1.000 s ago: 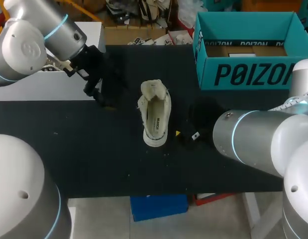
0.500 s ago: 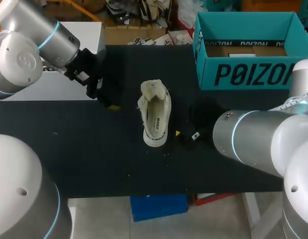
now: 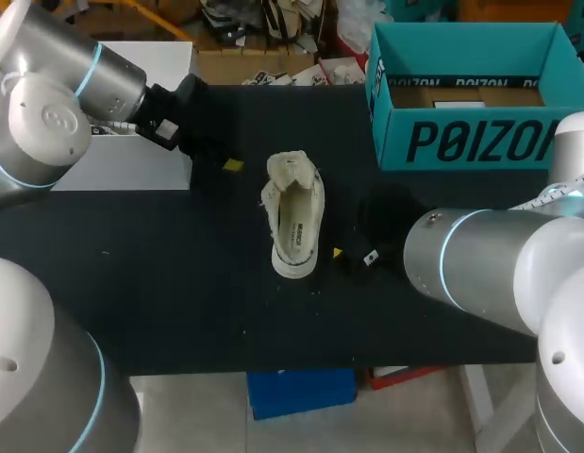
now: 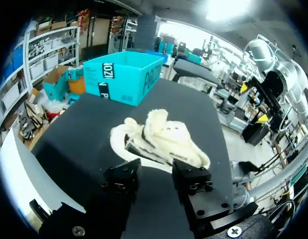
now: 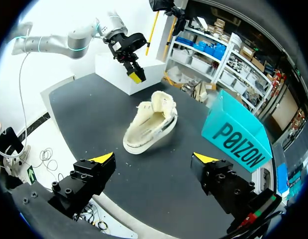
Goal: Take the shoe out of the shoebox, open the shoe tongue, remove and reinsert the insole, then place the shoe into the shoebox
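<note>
A cream sneaker (image 3: 293, 226) stands on its sole in the middle of the black table, its mouth open upward and its insole showing inside. The teal shoebox (image 3: 471, 90) sits open at the far right corner. My left gripper (image 3: 225, 162) hovers to the far left of the shoe, apart from it. In the left wrist view the left gripper (image 4: 154, 172) has a narrow gap with nothing in it, and the sneaker (image 4: 161, 142) lies ahead. My right gripper (image 5: 154, 158) is wide open and empty, with the sneaker (image 5: 149, 124) ahead of it and the shoebox (image 5: 238, 134) beside.
A white block (image 3: 122, 156) stands at the table's left side, under my left arm. My right gripper (image 3: 353, 253) hovers high just right of the shoe. Bare black tabletop (image 3: 197, 293) stretches along the near side.
My left gripper has swung from the table's left toward the far side, turning to face the shoe, and its fingers have drawn closer. The right arm and the shoe have not moved.
</note>
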Controlling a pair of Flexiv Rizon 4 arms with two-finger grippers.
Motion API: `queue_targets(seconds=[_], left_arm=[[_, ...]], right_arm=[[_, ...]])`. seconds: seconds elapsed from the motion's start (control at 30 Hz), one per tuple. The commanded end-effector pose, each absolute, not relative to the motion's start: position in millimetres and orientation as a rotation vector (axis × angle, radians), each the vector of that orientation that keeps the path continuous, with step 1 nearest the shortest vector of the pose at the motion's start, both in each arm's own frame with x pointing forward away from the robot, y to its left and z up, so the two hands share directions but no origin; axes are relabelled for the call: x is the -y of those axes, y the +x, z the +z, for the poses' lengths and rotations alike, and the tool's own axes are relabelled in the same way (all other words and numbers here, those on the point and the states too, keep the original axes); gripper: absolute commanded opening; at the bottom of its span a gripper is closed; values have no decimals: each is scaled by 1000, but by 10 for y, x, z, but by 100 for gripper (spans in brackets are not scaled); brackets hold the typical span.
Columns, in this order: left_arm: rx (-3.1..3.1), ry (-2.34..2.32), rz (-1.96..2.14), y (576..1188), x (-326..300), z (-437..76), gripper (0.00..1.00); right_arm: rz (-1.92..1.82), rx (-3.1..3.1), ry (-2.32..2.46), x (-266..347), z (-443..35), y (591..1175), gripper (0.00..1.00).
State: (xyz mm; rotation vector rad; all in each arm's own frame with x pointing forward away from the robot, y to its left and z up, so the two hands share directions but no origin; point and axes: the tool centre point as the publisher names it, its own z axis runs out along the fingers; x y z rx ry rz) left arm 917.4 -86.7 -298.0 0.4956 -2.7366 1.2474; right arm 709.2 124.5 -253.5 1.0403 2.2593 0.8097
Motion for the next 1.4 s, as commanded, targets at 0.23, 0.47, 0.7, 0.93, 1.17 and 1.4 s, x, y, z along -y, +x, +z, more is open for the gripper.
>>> queue_targets(seconds=[0.23,0.47,0.7,0.93,1.17,1.4], left_arm=[[2657,529,1272,9758,1338,-3145,0],[2645,421,1248,9947,1643,-3241,0],[2642,395,1181,9724,1758,-3233,0],[2626,403,1162,9421,1645,-3193,0],[2603,388,1140,9135,1664,-3228,0],[2579,364,1102,8918,1780,-3331,0]], right_arm=[[822,-2246,1035,-1219,-2546,7006,100],[822,-2246,1035,-1219,-2546,7006,100],[822,-2246,1035,-1219,-2546,7006,100],[822,-2246,1035,-1219,-2546,7006,100],[822,-2246,1035,-1219,-2546,7006,100],[822,-2246,1035,-1219,-2546,7006,100]])
